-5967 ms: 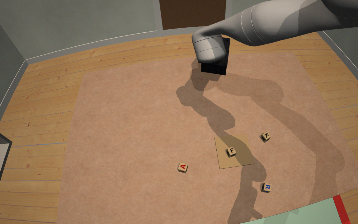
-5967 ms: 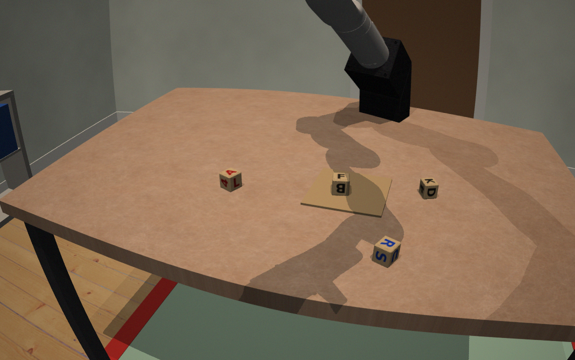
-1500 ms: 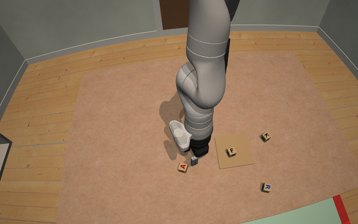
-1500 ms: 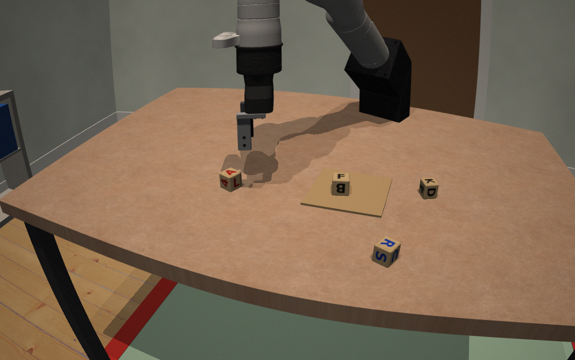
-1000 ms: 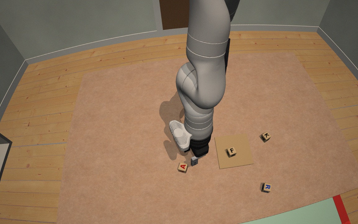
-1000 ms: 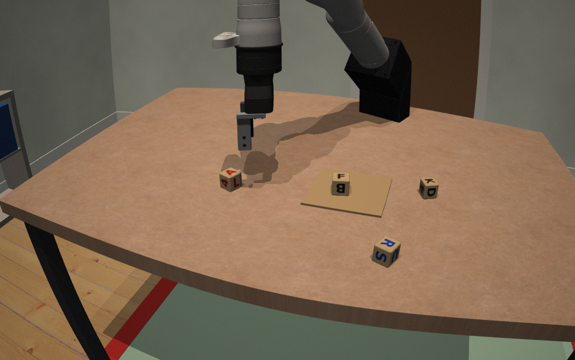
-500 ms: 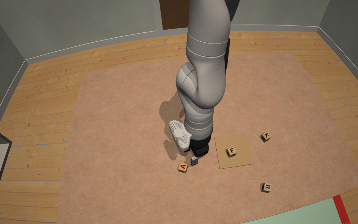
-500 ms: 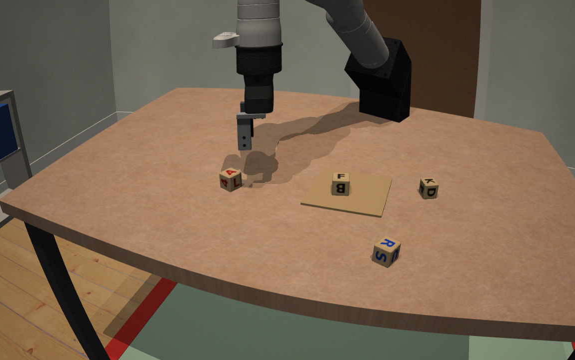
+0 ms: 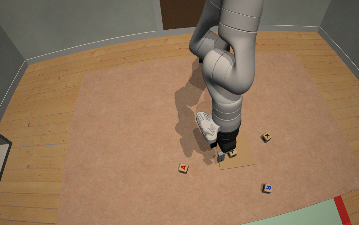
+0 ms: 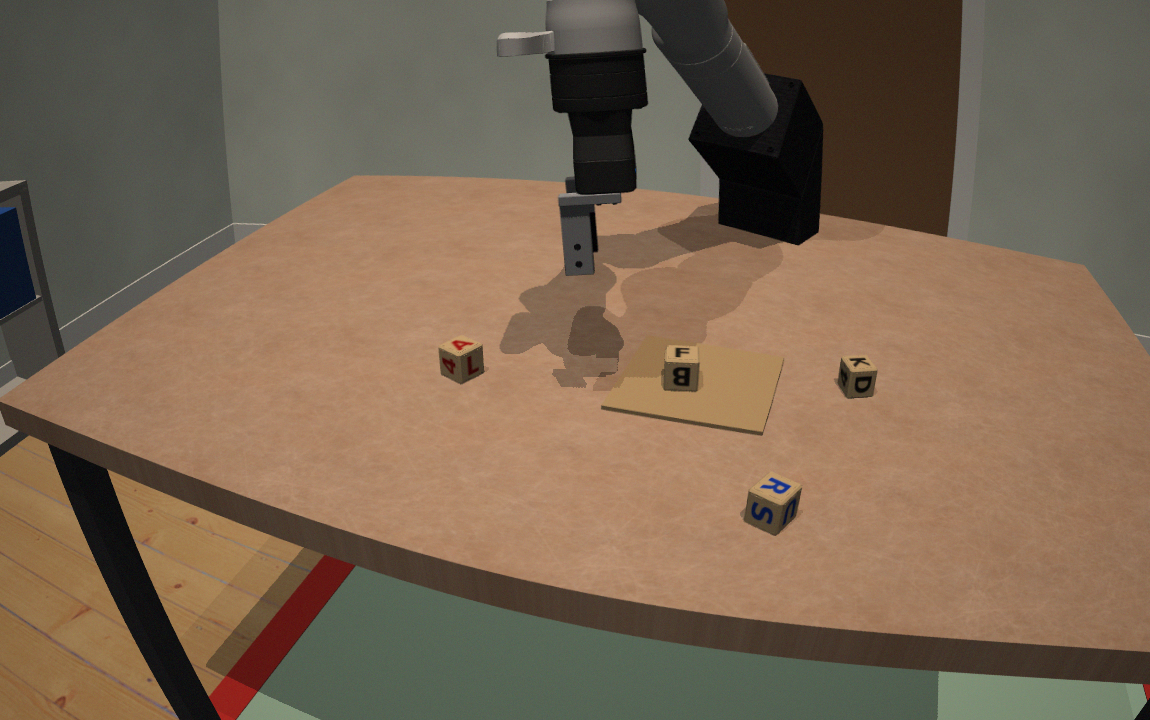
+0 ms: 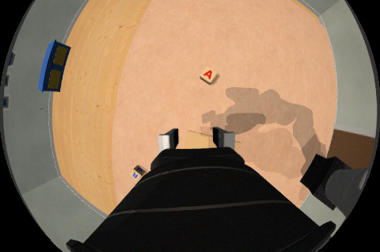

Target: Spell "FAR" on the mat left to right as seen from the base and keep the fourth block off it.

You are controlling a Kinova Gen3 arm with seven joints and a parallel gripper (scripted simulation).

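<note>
My gripper (image 10: 585,255) (image 11: 195,135) is open and empty, high above the left part of the tan mat (image 9: 246,151) (image 10: 745,394) (image 11: 194,143). The F block (image 9: 232,153) (image 10: 681,368) stands flat on the mat, F up, upside down as seen from the base; the arm partly hides it in the top view. The A block (image 9: 183,168) (image 10: 461,360) (image 11: 209,74) lies off the mat to its left in the top and exterior views, red A up and turned sideways. The R block (image 9: 267,188) (image 10: 773,503) (image 11: 138,172) lies off the mat toward the top and exterior views, blue R up and turned sideways.
The K block (image 9: 266,137) (image 10: 856,376) lies off the mat on its right in the top and exterior views, K up. The robot's black base (image 10: 771,170) stands at the back of the table. The arm's shadow falls between the A block and the mat.
</note>
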